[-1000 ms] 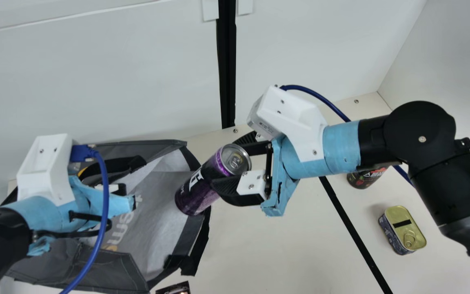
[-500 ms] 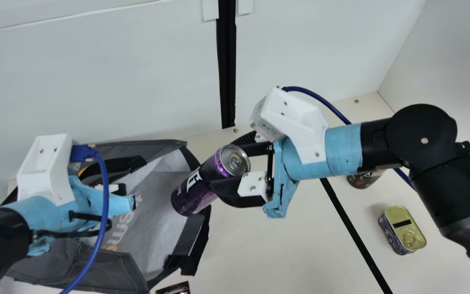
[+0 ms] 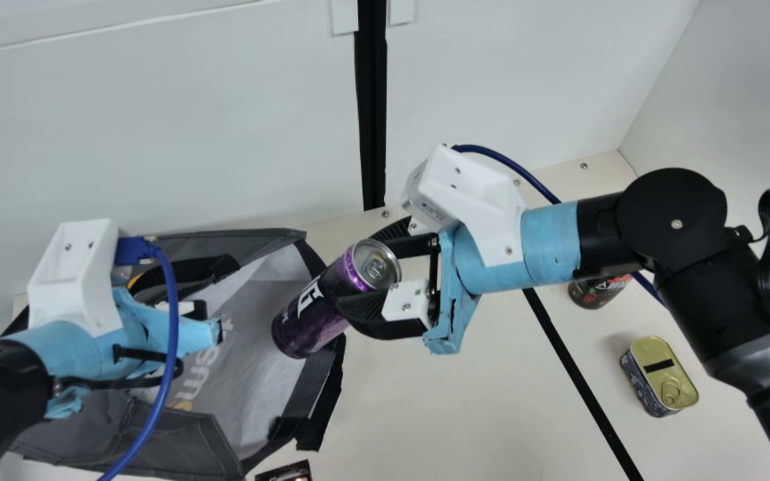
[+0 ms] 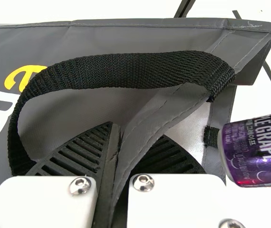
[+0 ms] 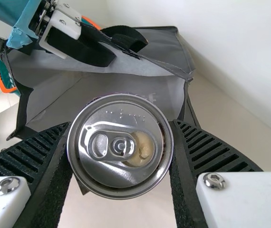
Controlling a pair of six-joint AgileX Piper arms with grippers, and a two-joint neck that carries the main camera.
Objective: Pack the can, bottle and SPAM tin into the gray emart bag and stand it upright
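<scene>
- Can (image 3: 315,310) clamped in my right gripper (image 5: 121,137); I'd ease it left, base first.
- Left gripper (image 4: 126,135) pinches the bag (image 3: 178,437)'s edge; best kept steady.

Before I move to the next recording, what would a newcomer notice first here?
First, the purple can, tilted in the right gripper at the open mouth of the gray bag. Next, the left gripper, clamped on the bag's edge beside a black strap. Then the gold-topped tin, on the table toward the main view's right.
</scene>
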